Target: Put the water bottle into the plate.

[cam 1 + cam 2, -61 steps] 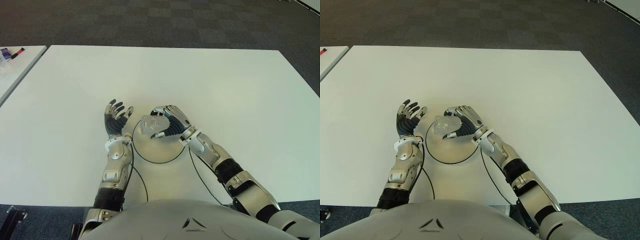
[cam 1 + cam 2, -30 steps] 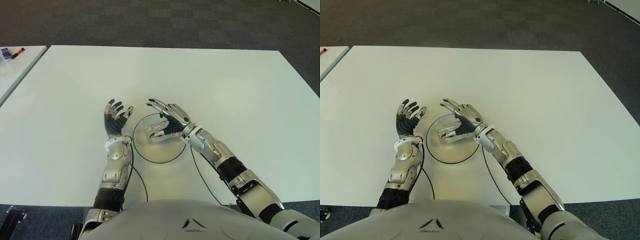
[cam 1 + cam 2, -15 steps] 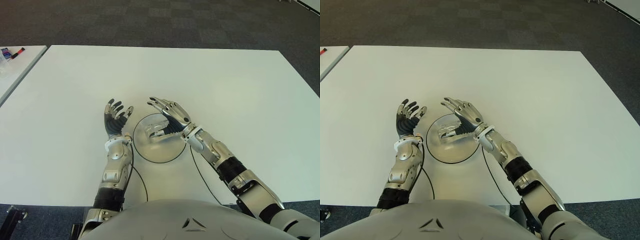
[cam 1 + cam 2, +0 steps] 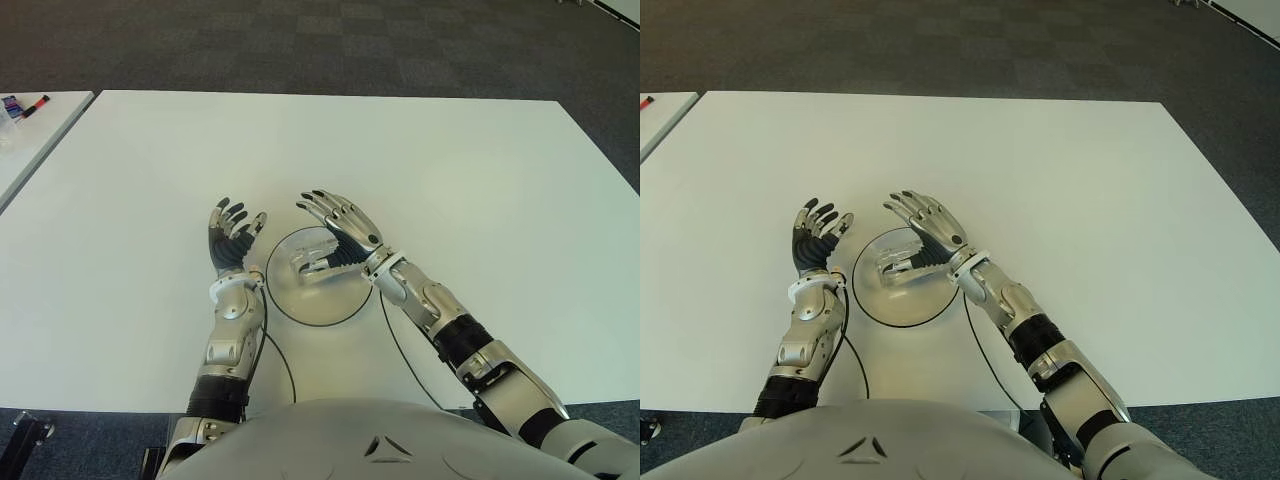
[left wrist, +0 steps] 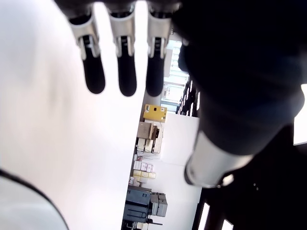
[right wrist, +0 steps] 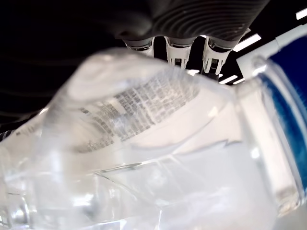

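Right hand (image 4: 340, 228) now lifted off, fingers spread, empty; water bottle (image 4: 312, 260) lying in plate (image 4: 300, 305); left hand (image 4: 232, 240) open.

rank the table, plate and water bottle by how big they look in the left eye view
1. table, by far the largest
2. plate, a round disc between the hands
3. water bottle, smallest, lying on the plate and partly hidden by the right hand

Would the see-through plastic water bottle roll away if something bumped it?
Maybe a little. The clear plastic water bottle lies on its side in the round grey plate, so it could roll. It looks thin and crinkly, probably light and squashy. The open right hand isn't gripping it.
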Controlling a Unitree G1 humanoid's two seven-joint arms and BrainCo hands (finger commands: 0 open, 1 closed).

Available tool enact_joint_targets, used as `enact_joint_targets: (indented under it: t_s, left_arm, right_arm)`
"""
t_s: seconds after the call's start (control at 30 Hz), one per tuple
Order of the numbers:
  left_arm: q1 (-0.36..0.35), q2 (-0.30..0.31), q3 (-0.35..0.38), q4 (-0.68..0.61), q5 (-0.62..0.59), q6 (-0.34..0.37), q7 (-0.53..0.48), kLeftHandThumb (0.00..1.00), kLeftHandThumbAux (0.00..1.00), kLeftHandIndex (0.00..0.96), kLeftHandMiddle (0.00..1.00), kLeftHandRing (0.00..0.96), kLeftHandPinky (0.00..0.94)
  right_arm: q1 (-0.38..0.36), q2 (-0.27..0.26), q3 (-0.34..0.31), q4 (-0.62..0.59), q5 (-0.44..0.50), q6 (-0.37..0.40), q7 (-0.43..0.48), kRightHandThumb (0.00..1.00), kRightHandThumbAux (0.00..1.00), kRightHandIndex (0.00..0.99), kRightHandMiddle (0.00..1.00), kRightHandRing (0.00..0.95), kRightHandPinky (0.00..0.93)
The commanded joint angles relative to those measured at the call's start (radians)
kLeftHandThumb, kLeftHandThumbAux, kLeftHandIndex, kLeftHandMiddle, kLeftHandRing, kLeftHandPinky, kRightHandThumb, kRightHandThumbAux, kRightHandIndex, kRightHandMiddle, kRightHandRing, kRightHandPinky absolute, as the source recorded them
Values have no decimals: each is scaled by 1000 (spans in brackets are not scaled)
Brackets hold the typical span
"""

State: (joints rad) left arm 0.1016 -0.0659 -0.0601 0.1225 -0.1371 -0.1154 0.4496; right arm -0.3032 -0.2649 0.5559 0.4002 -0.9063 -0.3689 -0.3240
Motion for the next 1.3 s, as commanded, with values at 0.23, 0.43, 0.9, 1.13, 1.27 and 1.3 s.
enact_joint_targets:
  t_s: [0.23, 0.43, 0.9, 1.13, 1.27, 1.3]
  left_arm:
    - [7, -114, -8, 0, 2, 17, 11, 105, 880, 187, 264, 273, 294]
    - [6, -112, -7, 3, 3, 13, 10, 110, 883, 183, 265, 273, 293]
    - [3, -110, -3, 7, -3, 17, 5, 100, 876, 167, 270, 276, 299]
    - [1, -107, 0, 9, -3, 21, 5, 99, 863, 155, 269, 277, 297]
    - [2, -104, -1, 8, -1, 21, 3, 96, 860, 154, 271, 276, 296]
    - [3, -103, -1, 8, -1, 21, 2, 95, 860, 154, 271, 276, 294]
  right_arm:
    - [13, -8, 3, 2, 12, 15, 15, 28, 359, 0, 0, 0, 0]
    - [16, -5, -6, -8, 19, 24, 14, 17, 353, 0, 0, 0, 0]
    - [39, -11, -60, -50, 89, -46, -46, 0, 372, 0, 0, 0, 0]
    - [48, -20, -100, -76, 130, -104, -87, 0, 420, 0, 0, 0, 0]
    - [55, -31, -141, -73, 189, -139, -85, 0, 449, 0, 0, 0, 0]
    - [53, -45, -162, -57, 212, -156, -88, 0, 455, 0, 0, 0, 0]
